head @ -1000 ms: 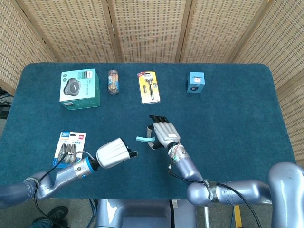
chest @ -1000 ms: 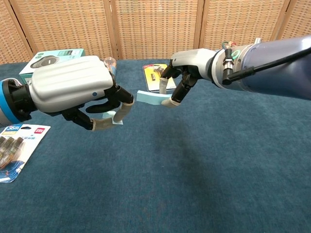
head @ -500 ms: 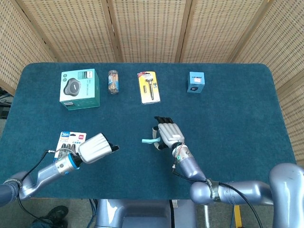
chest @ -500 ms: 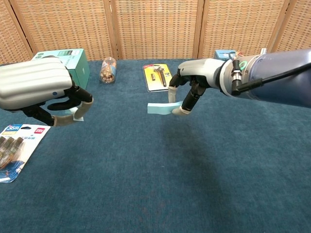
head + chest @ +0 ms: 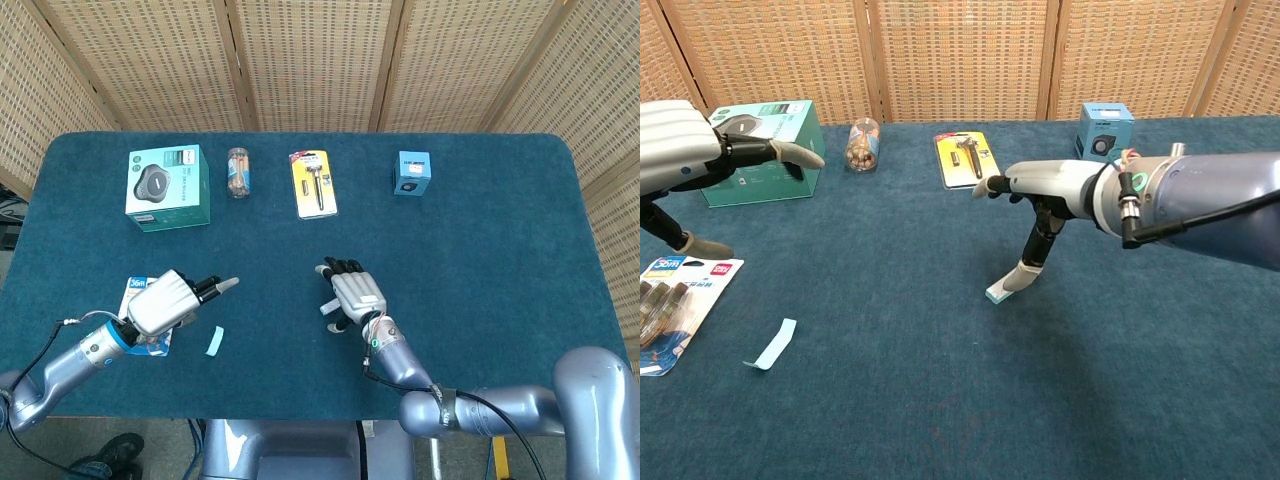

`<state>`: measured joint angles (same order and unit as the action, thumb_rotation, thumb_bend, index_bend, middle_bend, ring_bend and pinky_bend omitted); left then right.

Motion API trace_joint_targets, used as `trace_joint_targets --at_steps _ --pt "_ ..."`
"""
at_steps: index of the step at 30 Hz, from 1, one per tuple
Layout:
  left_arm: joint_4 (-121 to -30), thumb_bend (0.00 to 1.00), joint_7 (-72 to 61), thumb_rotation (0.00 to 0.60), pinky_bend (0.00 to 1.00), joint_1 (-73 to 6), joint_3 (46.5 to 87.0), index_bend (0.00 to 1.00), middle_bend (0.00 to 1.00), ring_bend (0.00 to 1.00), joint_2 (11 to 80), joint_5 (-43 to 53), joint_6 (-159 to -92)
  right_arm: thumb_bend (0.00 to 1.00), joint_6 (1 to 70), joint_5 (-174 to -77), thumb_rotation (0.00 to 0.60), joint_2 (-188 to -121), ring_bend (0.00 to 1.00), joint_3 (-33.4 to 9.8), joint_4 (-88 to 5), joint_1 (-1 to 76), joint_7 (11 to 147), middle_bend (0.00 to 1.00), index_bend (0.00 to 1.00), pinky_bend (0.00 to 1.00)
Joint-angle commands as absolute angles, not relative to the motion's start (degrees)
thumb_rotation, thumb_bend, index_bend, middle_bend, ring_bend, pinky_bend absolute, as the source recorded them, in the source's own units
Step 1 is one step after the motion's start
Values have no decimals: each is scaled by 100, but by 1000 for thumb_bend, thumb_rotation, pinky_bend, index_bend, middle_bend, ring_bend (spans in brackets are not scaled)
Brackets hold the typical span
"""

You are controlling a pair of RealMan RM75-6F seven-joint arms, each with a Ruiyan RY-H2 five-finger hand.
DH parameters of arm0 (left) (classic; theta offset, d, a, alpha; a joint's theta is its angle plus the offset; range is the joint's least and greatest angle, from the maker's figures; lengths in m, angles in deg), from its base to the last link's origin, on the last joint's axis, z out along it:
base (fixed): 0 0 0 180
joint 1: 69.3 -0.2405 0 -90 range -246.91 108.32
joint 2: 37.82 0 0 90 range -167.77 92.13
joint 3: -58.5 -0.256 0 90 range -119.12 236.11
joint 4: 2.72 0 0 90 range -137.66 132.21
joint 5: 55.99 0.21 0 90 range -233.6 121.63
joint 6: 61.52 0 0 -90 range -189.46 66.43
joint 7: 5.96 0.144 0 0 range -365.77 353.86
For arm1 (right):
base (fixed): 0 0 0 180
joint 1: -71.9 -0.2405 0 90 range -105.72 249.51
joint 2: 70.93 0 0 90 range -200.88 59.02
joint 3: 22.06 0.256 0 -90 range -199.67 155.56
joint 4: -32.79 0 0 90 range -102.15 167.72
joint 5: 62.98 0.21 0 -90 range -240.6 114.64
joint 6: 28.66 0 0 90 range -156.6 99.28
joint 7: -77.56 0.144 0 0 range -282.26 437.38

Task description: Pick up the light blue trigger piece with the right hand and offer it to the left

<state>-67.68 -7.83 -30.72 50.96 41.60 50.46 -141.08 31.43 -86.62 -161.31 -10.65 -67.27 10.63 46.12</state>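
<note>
In the head view, the robot's right hand [image 5: 355, 293] is seen palm-down over the middle of the dark blue cloth-covered surface [image 5: 480, 230], its fingers spread apart. A small light blue part can be made out at its left edge from here. The left hand [image 5: 165, 303] is held well apart from it, fingers spread and wrapped around nothing. A thin light blue strip [image 5: 214, 341] is seen lying loose on the surface just beside the left hand, touched by neither hand.

In the chest view, one of the right hand's fingers [image 5: 1025, 272] is pointed down at a small light blue block-like piece [image 5: 997, 291] that rests on the surface. This piece is not pinched. The left hand [image 5: 675, 160] is raised, and nothing is held in it.

The piece at the right hand is judged, not with certainty, to be the trigger piece. On that reading no offer is under way. A secure lift and the carry across to the left hand are left to be done.
</note>
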Motion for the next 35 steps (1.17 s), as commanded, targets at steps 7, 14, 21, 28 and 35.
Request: trace_joint_targets --at_steps 7,14,21,28,35 --pt "-7451 0 -984 600 641 -3556 5444 99 0 812 3652 4466 -14653 0 4025 -10634 600 -15402 0 -1636 -7496 1682 4579 0 0 0" --pt "-8121 0 -919 600 438 -4113 5583 33 0 302 3054 3824 -14865 0 4772 -12503 600 -14868 0 -2276 -7180 2495 5195 0 0 0" --pt "-8658 0 -1267 600 32 -4921 5507 0 0 3 2680 2885 -14826 0 5912 -13985 600 -14886 0 -2633 -5574 3457 6056 0 0 0" --pt "-8802 0 -1718 600 0 -5652 5498 0 0 0 2770 2249 -14874 0 6329 -14228 600 -15083 0 -2750 -4653 4404 7525 0 0 0" --pt "-8621 0 -1777 600 0 -6072 5664 0 0 0 3136 2161 -15214 0 6742 -14512 600 -15076 0 -2866 -4622 5115 7938 0 0 0"
